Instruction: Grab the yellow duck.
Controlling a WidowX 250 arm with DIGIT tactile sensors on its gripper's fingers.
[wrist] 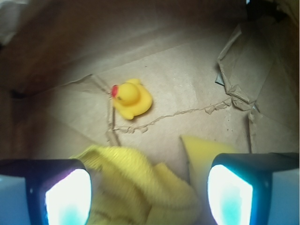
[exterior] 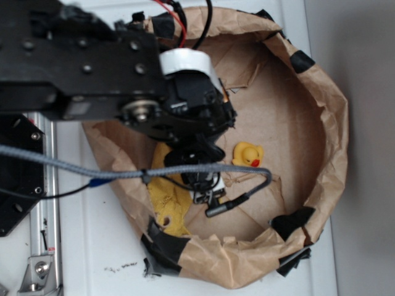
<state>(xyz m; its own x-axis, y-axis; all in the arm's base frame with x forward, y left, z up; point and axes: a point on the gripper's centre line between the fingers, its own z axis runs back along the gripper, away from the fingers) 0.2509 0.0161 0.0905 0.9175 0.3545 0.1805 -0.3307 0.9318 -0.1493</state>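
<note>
- Brown paper forms one shallow nest (exterior: pixel 321 105) with crumpled, rolled-up walls, patched in several places with black tape (exterior: pixel 162 246); it sits on a white tabletop (exterior: pixel 99 246).
- One yellow duck (exterior: pixel 248 154) sits upright on the paper floor near the middle of the nest, its orange-red beak showing; in the wrist view the yellow duck (wrist: pixel 132 99) lies ahead of the fingers and slightly left of centre, clear of everything else.
- One yellow cloth (exterior: pixel 166 200) lies rumpled on the floor at the nest's left side; in the wrist view it fills the foreground between the two fingers (wrist: pixel 131 192).
- One flat yellow sponge wedge (wrist: pixel 201 152) pokes up just beside the cloth, next to the right-hand finger in the wrist view.
- One gripper (exterior: pixel 207 188) hangs over the cloth, near the duck but not touching it; from the wrist camera the gripper (wrist: pixel 150 192) shows two fingers (wrist: pixel 68 197) spread wide apart, with nothing pinched between them, only cloth and the sponge wedge below the gap.
- One black arm (exterior: pixel 92 68) reaches in from the upper left, carrying a white-wrapped cylinder (exterior: pixel 185 61).
- One grey braided cable (exterior: pixel 74 165) crosses in front of the arm, and red and black wires (exterior: pixel 179 24) rise at the top.
- One metal rail (exterior: pixel 43 203) runs along the left edge.
</note>
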